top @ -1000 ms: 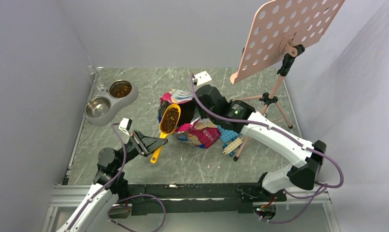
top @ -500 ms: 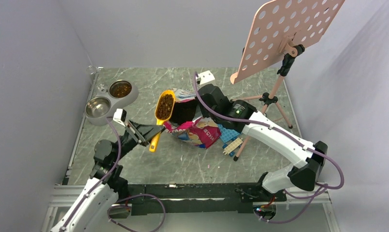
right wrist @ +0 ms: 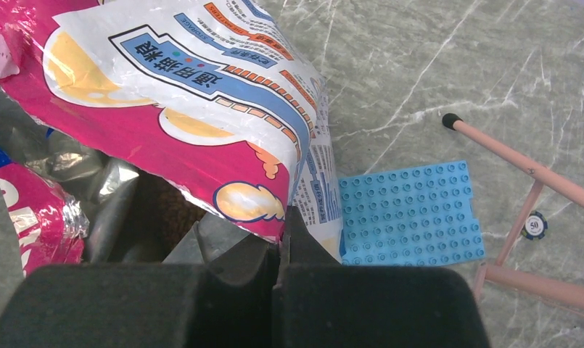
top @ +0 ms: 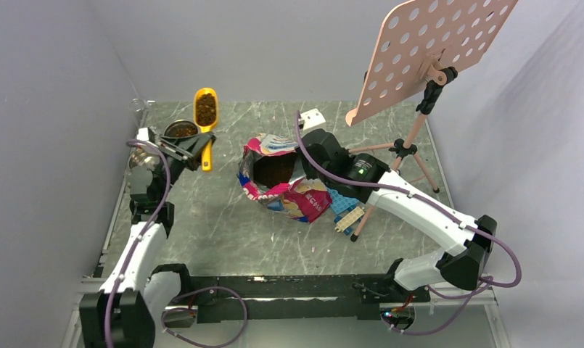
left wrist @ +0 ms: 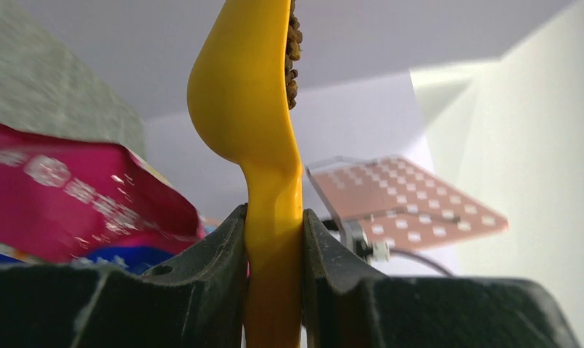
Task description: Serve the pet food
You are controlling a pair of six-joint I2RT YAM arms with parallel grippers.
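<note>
Up in the upper left of the top view, the left gripper [top: 194,147] now holds the scoop [top: 207,154] right beside the far bowl [top: 180,122]. A second ago the scoop sat in the middle of the frame, over the open pouch [top: 303,199]. Since then it has swung across the worktop [top: 223,232] to the left and toward the top. The pet food [top: 205,109] is heaped in the cup of the scoop, and none looks spilled on the way. The left wrist view shows the left jaws squeezed tight on the yellow handle, one on each side, with brown bits peeking over the rim. The cup sits just up and to the right of the far bowl, not over it. That bowl already has some brown food in it. The near bowl is mostly hidden by the arm. The right gripper [right wrist: 281,232] has its jaws pinched nearly closed on the edge of the pouch, which keeps the mouth open. So the scooping part looks done and the carry is almost over. What is likely left is to bring the cup over a bowl and tip it gently, so the bits do not bounce out.
</note>
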